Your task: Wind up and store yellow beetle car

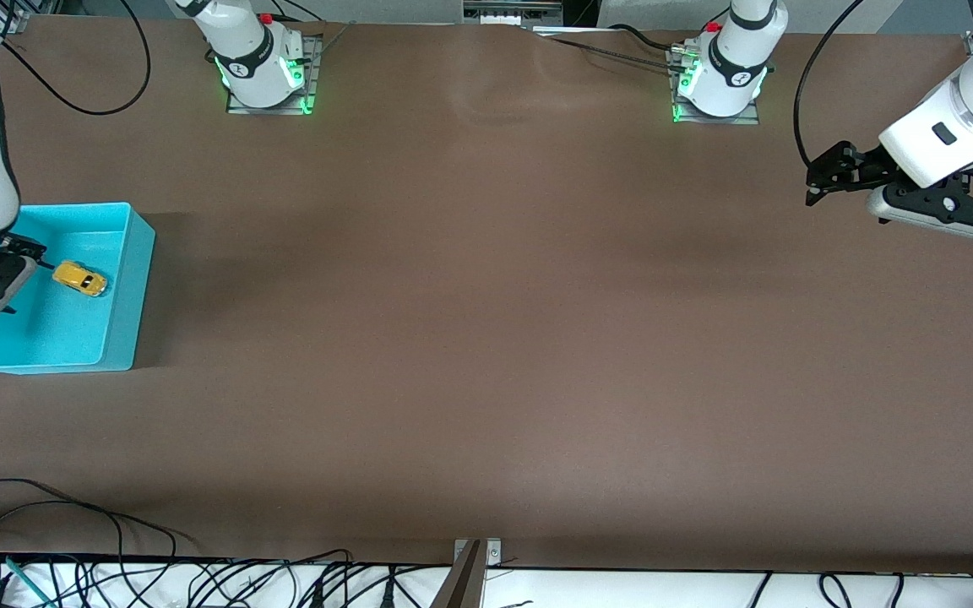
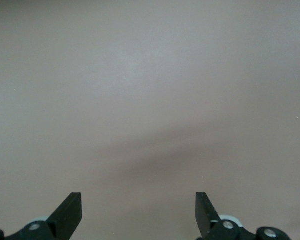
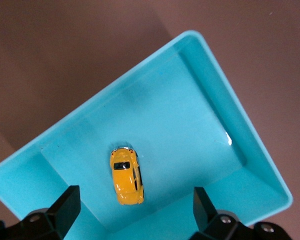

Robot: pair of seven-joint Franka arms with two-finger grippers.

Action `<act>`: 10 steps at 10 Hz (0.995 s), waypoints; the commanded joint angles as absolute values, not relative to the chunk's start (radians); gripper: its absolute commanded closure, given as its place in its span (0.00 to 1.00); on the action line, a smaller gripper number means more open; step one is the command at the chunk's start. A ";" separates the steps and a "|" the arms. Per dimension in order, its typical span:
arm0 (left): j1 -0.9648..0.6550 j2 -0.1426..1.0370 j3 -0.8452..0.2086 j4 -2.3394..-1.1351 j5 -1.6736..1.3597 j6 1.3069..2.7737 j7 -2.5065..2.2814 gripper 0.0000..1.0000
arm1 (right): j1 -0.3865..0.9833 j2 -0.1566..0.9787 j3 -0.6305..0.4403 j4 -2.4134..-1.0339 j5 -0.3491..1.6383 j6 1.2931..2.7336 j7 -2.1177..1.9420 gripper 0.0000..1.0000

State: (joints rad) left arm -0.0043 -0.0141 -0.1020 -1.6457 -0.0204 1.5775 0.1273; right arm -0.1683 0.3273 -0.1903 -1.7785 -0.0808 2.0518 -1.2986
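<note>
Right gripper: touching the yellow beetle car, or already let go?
Apart. In the right wrist view the right gripper has its fingers spread wide, and the yellow beetle car lies on the floor of the turquoise bin, clear of both.

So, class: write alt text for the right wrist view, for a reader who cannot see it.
A yellow beetle car lies on the floor of a turquoise bin on a brown table. The right tool hangs open above it, holding nothing.
</note>
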 commanded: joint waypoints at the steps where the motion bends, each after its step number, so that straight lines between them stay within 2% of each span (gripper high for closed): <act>1: -0.003 -0.009 -0.103 -1.624 -0.008 1.571 0.117 0.00 | -0.167 0.255 -0.117 -1.696 -0.075 1.897 -1.070 0.00; 4: -0.005 -0.008 -0.104 -1.624 -0.008 1.571 0.117 0.00 | -0.167 0.252 -0.002 -1.504 -0.064 1.589 -0.663 0.00; 6: -0.006 -0.008 -0.106 -1.624 -0.006 1.571 0.117 0.00 | -0.167 0.252 0.067 -1.436 -0.051 1.569 -0.438 0.00; 10: -0.006 -0.006 -0.107 -1.623 -0.006 1.572 0.117 0.00 | -0.167 0.241 0.110 -1.419 -0.037 1.559 -0.239 0.00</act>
